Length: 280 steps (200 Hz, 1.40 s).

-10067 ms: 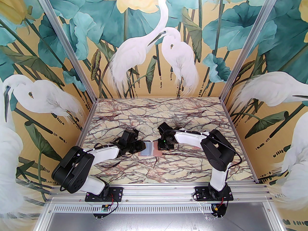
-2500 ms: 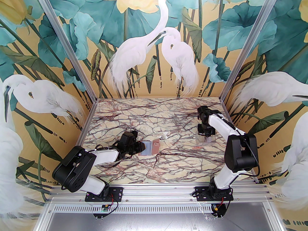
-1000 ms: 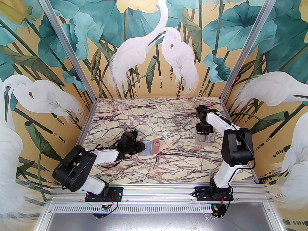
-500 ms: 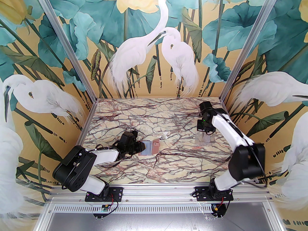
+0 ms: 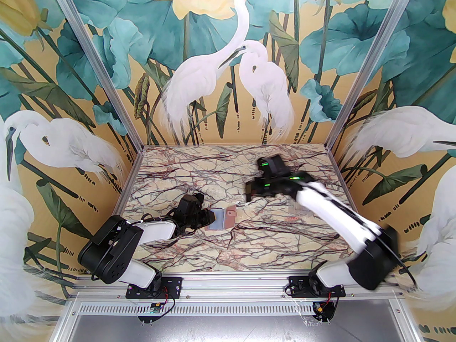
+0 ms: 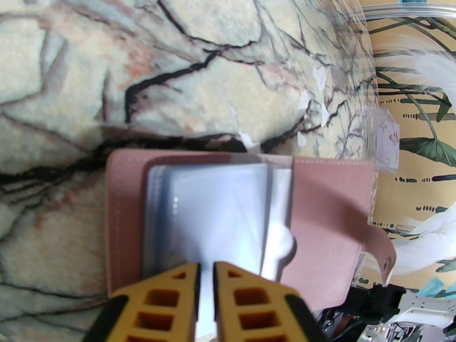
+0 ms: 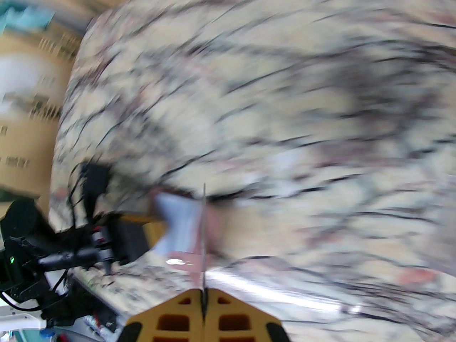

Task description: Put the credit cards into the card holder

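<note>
Left jaws: nearly closed, pinching the left edge of the card holder [image 5: 221, 220], which lies open on the desk [image 5: 249, 251], left of middle.
Right jaws: pressed together on 1 credit card [image 7: 204, 226], held edge-on above the desk, just far-right of the holder.
Pocket: the pale grey-blue sleeve [image 6: 213, 205] faces up; I cannot tell how wide its mouth gapes.
Risk 1, missed slot: the card could meet the sleeve's lip or the pink cover, then bend or skid out of my pinch. Cause: a thin card held by 1 edge, and a smeared right wrist view that makes alignment hard to judge.
Risk 2, holder dragged: pushing the card in could pull the holder from my left jaws. Cause: a shallow pinch on a slick sleeve.
Risk 3, snag: the closing tab [image 6: 383, 248] curls up on the holder's right side, on the card's likely way in.
Risk 4, contact: both jaws would work close together over 1 small holder and could knock each other.
</note>
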Each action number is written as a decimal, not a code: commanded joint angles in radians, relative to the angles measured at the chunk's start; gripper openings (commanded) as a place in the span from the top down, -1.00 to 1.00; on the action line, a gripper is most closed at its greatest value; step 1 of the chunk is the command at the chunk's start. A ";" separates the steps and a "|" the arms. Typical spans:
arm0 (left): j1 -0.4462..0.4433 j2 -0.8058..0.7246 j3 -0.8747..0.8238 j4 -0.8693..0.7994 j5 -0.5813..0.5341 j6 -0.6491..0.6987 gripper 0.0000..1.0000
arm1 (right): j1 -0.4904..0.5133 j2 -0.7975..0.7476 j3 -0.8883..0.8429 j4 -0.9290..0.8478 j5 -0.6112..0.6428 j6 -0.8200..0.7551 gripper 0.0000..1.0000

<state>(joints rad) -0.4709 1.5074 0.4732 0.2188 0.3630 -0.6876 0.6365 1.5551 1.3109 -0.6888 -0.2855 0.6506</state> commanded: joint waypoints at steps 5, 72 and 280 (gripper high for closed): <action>0.006 0.038 -0.018 -0.055 -0.022 0.000 0.65 | 0.076 0.103 0.079 0.117 -0.020 0.126 1.00; 0.006 0.036 -0.019 -0.052 -0.022 0.000 0.65 | 0.124 0.210 0.017 0.200 -0.010 0.219 1.00; 0.008 -0.054 -0.005 -0.135 -0.047 0.004 0.61 | 0.128 0.180 -0.420 0.606 -0.065 0.327 1.00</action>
<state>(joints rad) -0.4702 1.4979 0.4732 0.2058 0.3588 -0.6872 0.7616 1.7329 0.9188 -0.1246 -0.3260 0.9672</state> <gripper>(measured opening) 0.180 0.061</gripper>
